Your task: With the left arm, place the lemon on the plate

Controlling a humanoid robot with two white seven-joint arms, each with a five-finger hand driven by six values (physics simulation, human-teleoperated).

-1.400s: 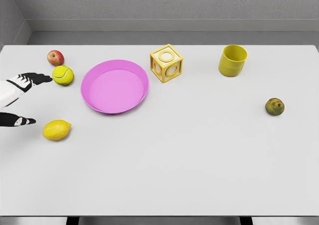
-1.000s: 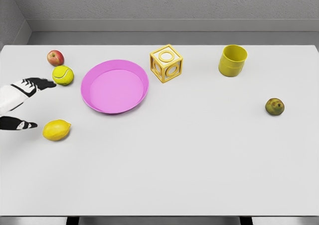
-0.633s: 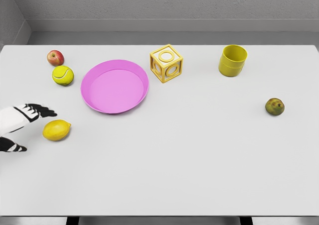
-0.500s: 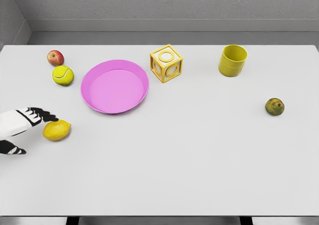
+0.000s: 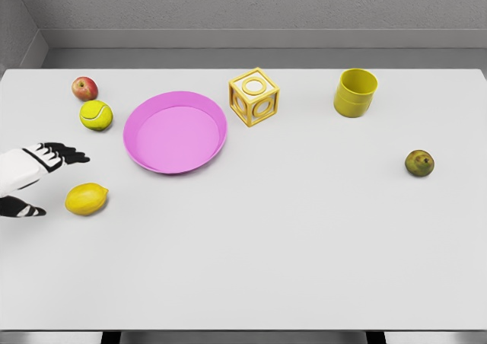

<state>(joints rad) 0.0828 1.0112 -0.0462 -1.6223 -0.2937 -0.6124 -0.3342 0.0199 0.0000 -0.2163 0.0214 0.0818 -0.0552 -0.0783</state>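
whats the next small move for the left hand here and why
Probably shift the left hand a little right and down over the lemon, then close. The fingers are spread and hold nothing, the lemon lies just beside them on the table, apart from the hand, and the pink plate has nothing on it yet.

We see a matt, smooth white table (image 5: 304,245), a smooth plastic-looking pink plate (image 5: 175,133), a fuzzy matt tennis ball (image 5: 96,115) and a slightly glossy lemon (image 5: 86,199).
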